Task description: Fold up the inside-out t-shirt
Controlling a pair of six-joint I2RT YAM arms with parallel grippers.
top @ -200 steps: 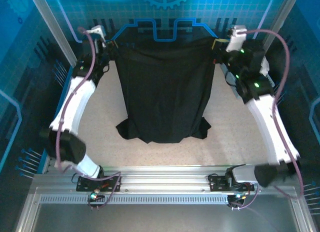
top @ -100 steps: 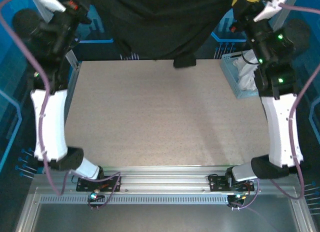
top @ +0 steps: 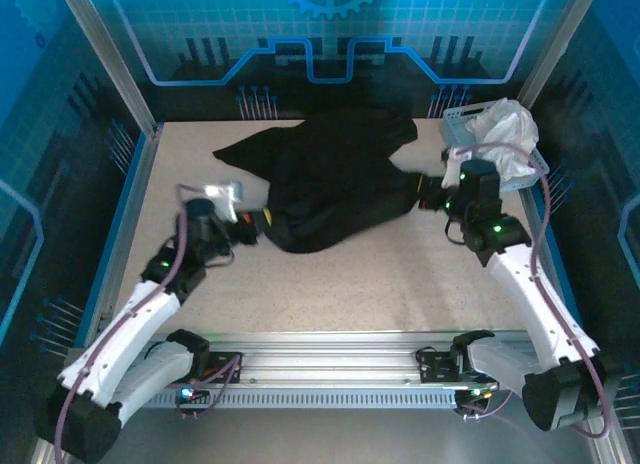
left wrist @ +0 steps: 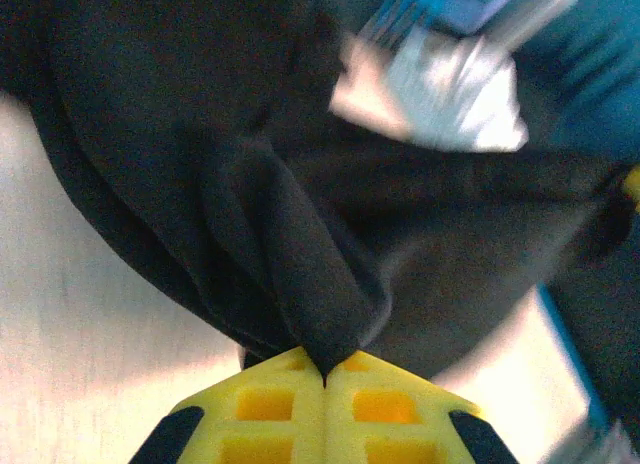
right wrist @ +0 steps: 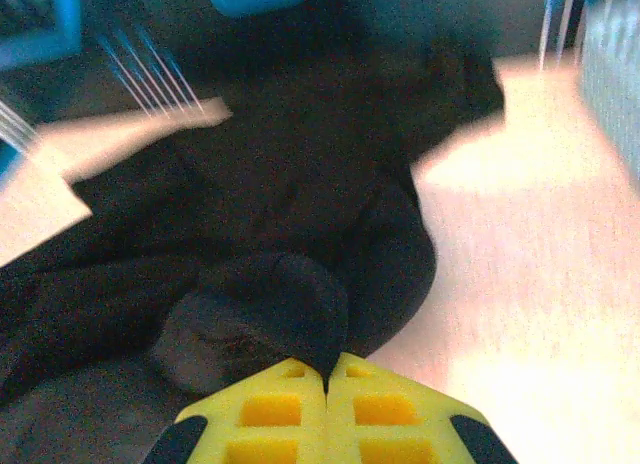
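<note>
Left fingers [left wrist: 268, 409] and right fingers [right wrist: 385, 412] clamped the inside-out t-shirt [top: 330, 179] at eight and three o'clock, needing even outward tension.

I have both arms reaching low and inward; left arm [top: 140, 314] stretches forward from its base, wrist turned to the right, left gripper [top: 256, 224] pinched tight on a fold of shirt [top: 330, 184]; right arm [top: 530, 284] angles leftward, right gripper [top: 428, 196] clamped on the shirt's other side; yellow pads [left wrist: 270, 404] meet flush.
</note>
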